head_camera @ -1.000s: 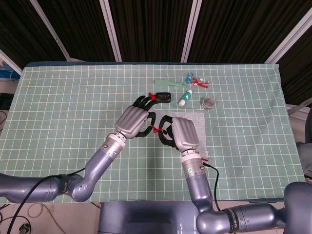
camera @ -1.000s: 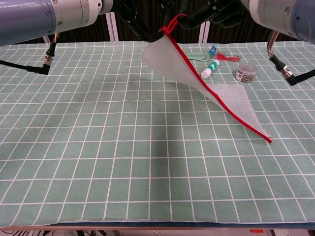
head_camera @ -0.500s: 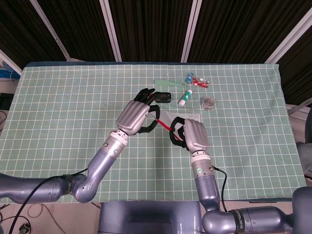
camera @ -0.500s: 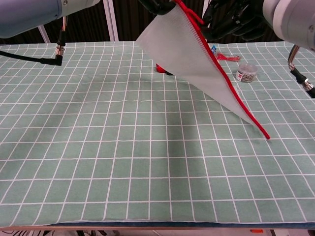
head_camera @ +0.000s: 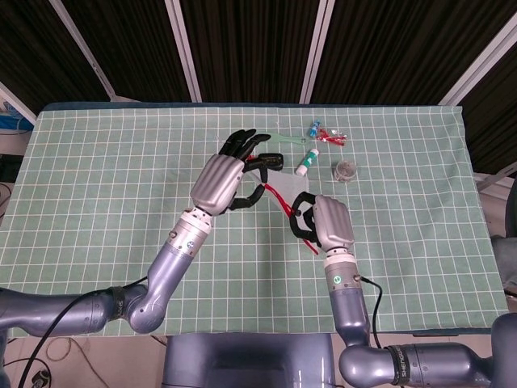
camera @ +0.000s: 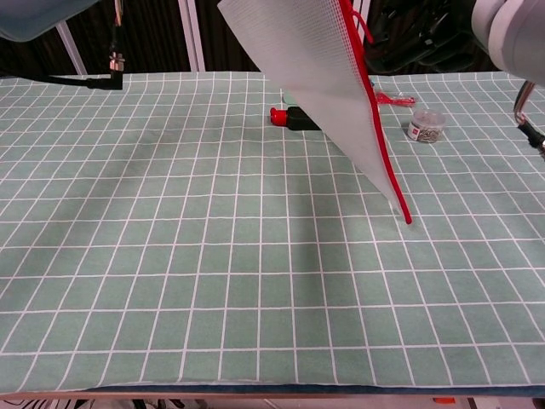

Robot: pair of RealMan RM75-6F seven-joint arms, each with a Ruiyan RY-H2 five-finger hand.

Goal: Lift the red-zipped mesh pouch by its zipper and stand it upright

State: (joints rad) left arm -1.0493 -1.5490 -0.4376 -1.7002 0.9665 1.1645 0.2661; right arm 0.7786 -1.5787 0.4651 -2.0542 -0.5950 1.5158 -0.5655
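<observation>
The mesh pouch [camera: 328,77] hangs tilted off the table, its red zipper [camera: 379,141] running down its right edge. Only its lower corner [camera: 406,219] touches the cloth. From above, the pouch shows as a pale triangle with the red zipper along one edge. My left hand [head_camera: 222,182] pinches the zipper's upper end between thumb and finger. My right hand [head_camera: 327,222] sits at the zipper's lower stretch with its dark fingers [camera: 417,34] curled in. It holds the zipper.
Behind the pouch lie a black item with a red cap [camera: 294,118], a green flat tool [head_camera: 283,137], a small white bottle [head_camera: 307,162], a clear round jar [camera: 426,126] and some wrapped sweets [head_camera: 327,133]. Green checked cloth [camera: 170,256] covers the table.
The left hand has raised the zipper's upper end higher and farther back, so the pouch hangs steeper. The right hand has moved right along the zipper.
</observation>
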